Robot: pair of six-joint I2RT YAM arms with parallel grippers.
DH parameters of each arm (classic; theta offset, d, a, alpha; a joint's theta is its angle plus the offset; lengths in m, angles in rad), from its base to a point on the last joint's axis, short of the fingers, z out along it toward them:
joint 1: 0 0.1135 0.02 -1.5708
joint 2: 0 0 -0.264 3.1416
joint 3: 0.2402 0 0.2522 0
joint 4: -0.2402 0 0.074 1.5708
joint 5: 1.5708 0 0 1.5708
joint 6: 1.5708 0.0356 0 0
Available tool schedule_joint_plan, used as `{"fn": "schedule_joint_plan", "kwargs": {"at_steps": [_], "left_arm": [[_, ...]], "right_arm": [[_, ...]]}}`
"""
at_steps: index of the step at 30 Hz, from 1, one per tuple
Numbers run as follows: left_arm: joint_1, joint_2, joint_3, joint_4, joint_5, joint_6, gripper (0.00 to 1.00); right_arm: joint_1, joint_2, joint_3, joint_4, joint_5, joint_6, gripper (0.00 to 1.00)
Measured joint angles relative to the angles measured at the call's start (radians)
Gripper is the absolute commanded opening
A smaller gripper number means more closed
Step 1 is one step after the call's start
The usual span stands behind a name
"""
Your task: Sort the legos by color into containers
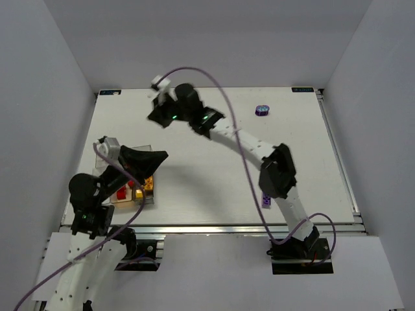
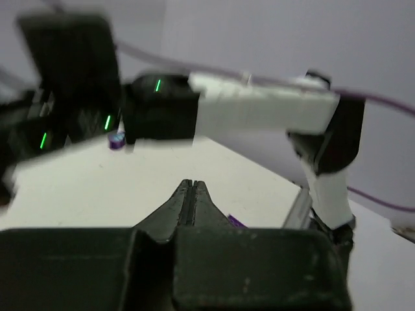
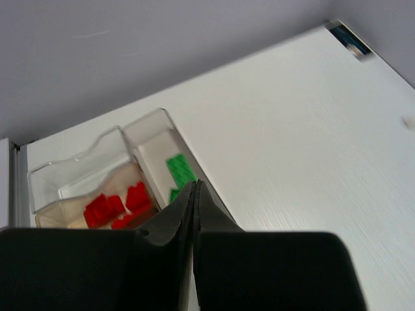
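Note:
The clear containers (image 1: 150, 199) stand at the table's near left, with red (image 1: 121, 192) and yellow legos (image 1: 148, 183) inside. In the right wrist view one bin (image 3: 71, 170) holds red legos (image 3: 117, 204) and its neighbour holds green legos (image 3: 180, 170). A purple lego (image 1: 261, 110) lies at the far right, and another purple lego (image 1: 266, 199) lies by the right arm's elbow. My left gripper (image 1: 163, 154) is shut and empty above the containers' far end. My right gripper (image 1: 154, 118) is shut and empty, high over the far left of the table. In the wrist views the left gripper (image 2: 187, 184) and the right gripper (image 3: 195, 186) show their jaws pressed together.
White walls enclose the table on three sides. The right arm (image 1: 246, 146) stretches diagonally across the middle of the table. In the left wrist view the far purple lego (image 2: 117, 141) and the near purple lego (image 2: 237, 221) both show on the table.

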Motion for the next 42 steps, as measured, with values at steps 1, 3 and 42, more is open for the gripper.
{"fn": "schedule_joint_plan", "kwargs": {"at_steps": [1, 3, 42], "left_arm": [[0.0, 0.027, -0.009, 0.023, 0.018, -0.012, 0.01], [0.0, 0.092, -0.043, 0.078, 0.061, -0.046, 0.23], [-1.022, 1.872, 1.208, -0.785, -1.085, -0.321, 0.91]], "right_arm": [[-0.047, -0.046, -0.042, -0.027, -0.009, 0.028, 0.0], [-0.162, -0.162, -0.182, -0.06, -0.04, 0.074, 0.0], [-1.343, -0.911, -1.025, -0.253, -0.449, 0.208, 0.0]]}}
